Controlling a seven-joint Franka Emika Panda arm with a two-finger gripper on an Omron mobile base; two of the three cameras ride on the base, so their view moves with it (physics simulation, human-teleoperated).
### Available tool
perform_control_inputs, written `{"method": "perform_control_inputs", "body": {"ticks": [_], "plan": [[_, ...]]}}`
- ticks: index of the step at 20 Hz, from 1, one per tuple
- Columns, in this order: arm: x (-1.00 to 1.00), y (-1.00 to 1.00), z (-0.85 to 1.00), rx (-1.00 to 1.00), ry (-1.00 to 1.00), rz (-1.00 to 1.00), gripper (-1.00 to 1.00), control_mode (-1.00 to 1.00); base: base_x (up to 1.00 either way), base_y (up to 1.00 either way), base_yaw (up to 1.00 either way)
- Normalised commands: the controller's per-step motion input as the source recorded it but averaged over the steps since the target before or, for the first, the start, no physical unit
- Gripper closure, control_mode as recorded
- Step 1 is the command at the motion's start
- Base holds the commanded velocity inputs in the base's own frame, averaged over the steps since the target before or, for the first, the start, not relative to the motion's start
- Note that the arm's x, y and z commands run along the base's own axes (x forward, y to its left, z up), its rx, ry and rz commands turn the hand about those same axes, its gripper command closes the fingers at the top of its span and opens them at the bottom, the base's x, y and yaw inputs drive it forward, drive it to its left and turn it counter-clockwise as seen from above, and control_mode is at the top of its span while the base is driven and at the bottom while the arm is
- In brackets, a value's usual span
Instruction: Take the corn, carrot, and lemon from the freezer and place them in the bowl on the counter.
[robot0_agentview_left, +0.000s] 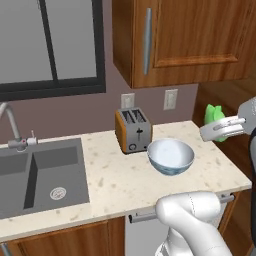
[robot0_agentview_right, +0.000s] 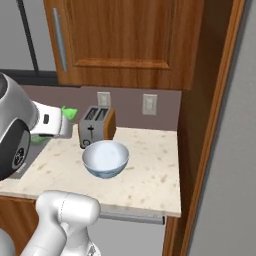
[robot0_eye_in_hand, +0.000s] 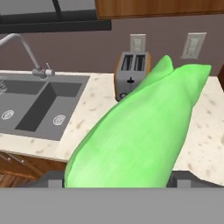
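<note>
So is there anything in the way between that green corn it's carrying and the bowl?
Nothing visible. The gripper holds the corn in the air, right of the bowl. The toaster stands behind the bowl on the counter, off that path.

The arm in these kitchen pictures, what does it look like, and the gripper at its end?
The arm is glossy white with rounded, tube-like segments and a dark grey joint at the elbow. No cables show. The gripper is a white boxy piece with pale fingers; in the hand view its tips look dark grey.
</note>
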Motion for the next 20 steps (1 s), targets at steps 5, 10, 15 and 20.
{"method": "perform_control_inputs", "body": {"ticks": [5, 10, 15, 20], "plan": [[0.00, 0.00, 0.00, 0.00, 0.00, 0.00, 1.00, 1.00, 0.17, -0.45, 0.15], [0.00, 0.00, 0.00, 0.00, 0.00, 0.00, 1.00, 1.00, 0.19, -0.52, 0.16], [0.24, -0.01, -0.05, 0.00, 0.00, 0.00, 1.00, -1.00, 0.10, -0.09, 0.01], [0.60, 0.04, -0.10, 0.00, 0.02, 0.00, 1.00, -1.00, 0.00, 0.00, 0.00]]}}
